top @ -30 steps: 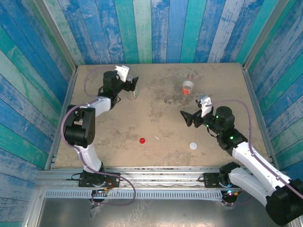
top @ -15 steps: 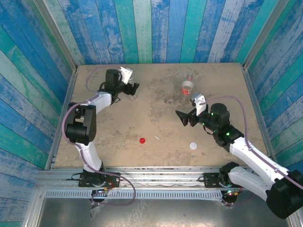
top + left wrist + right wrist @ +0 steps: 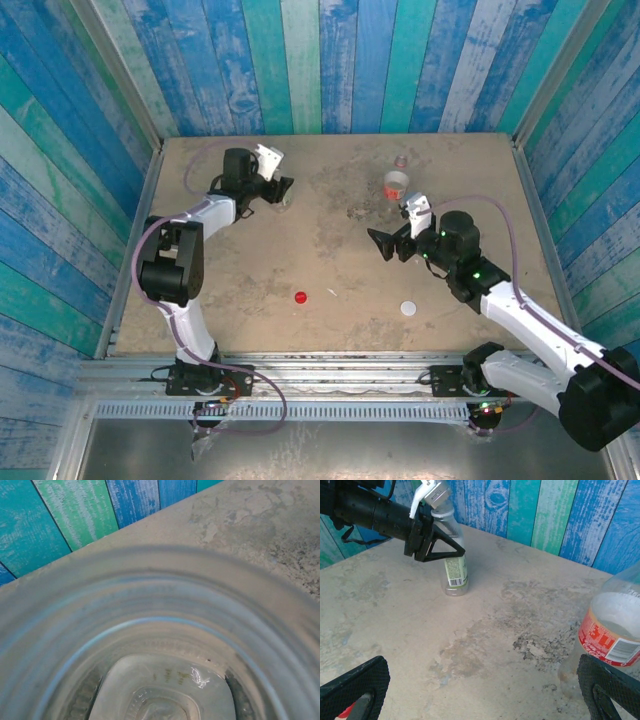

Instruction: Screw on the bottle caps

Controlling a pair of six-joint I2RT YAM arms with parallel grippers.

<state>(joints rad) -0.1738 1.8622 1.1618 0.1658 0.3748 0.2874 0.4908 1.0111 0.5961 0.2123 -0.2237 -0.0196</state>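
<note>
The middle of the desk [image 3: 330, 245] lies bare and wide, shut in by plank walls [image 3: 330, 60] on the left, far and right sides. At the far left the green-label bottle [image 3: 455, 565] stands upright with the left claw [image 3: 280, 191] clamped about its upper part, barring that corner. The red-label bottle [image 3: 398, 182] stands upright right of centre, near the wide-spread right claw [image 3: 384, 246]. Open desk lies between the two bottles. Toward the front, the red cap [image 3: 300, 297] and white cap [image 3: 407, 308] lie well apart, both open from above, with a white scrap [image 3: 331, 292] near the red one.
</note>
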